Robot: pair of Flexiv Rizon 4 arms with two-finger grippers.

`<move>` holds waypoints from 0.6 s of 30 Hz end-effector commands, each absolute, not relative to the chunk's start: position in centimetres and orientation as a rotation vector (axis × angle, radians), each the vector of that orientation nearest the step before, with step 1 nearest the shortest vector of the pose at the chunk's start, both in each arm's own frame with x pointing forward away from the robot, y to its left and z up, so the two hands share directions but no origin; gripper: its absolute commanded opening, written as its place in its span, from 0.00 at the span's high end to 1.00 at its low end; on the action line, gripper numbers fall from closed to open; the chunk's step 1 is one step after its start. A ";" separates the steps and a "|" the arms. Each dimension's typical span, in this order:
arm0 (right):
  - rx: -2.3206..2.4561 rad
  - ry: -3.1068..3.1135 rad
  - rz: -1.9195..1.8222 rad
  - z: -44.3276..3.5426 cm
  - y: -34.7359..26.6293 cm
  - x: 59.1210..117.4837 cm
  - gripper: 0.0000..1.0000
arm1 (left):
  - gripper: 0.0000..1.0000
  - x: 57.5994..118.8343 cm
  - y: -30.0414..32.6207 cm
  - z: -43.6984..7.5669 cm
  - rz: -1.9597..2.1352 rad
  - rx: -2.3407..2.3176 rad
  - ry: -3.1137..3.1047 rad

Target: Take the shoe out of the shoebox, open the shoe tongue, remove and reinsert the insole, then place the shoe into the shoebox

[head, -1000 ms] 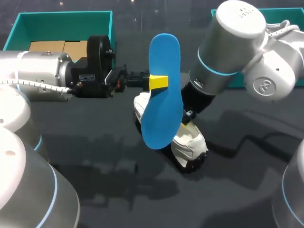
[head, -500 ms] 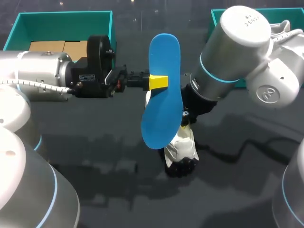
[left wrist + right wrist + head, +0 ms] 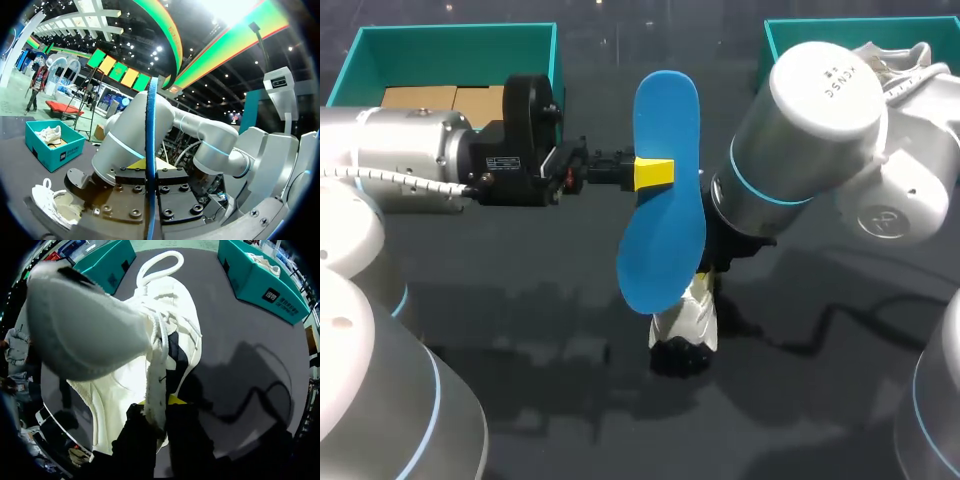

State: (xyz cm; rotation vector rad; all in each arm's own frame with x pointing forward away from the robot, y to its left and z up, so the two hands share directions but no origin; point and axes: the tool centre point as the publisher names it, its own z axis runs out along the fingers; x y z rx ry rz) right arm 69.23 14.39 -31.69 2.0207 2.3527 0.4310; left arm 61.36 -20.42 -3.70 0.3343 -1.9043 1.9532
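My left gripper (image 3: pixel 653 172) comes in from the left and is shut on the blue insole (image 3: pixel 665 210), which stands upright on end above the table. In the left wrist view the insole (image 3: pixel 150 130) shows edge-on between the left gripper (image 3: pixel 150 167). The white shoe (image 3: pixel 685 322) with a black sole hangs tilted under my right arm, just below the insole. In the right wrist view my right gripper (image 3: pixel 156 407) is shut on the shoe's (image 3: pixel 150 335) upper edge beside the laces. My right wrist hides that gripper in the head view.
A teal shoebox (image 3: pixel 450 45) with cardboard inside stands at the back left. Another teal shoebox (image 3: pixel 790 40) at the back right holds a second white shoe (image 3: pixel 900 55). The table (image 3: pixel 520 330) is dark.
My right arm has swung, turning the shoe from lying slantwise to pointing toward the table's near edge, shifted slightly left. The left arm and insole have stayed still.
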 end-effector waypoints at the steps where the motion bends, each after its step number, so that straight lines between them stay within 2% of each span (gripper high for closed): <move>1: 2.003 2.393 0.458 -32.9 14.7 69.7 1.00 | 1.00 61.3 -20.6 -3.8 1.957 0.337 -1.903; 18: 2.052 2.394 0.542 -35.0 14.6 70.7 1.00 | 1.00 61.3 -20.6 -3.8 1.957 0.337 -1.903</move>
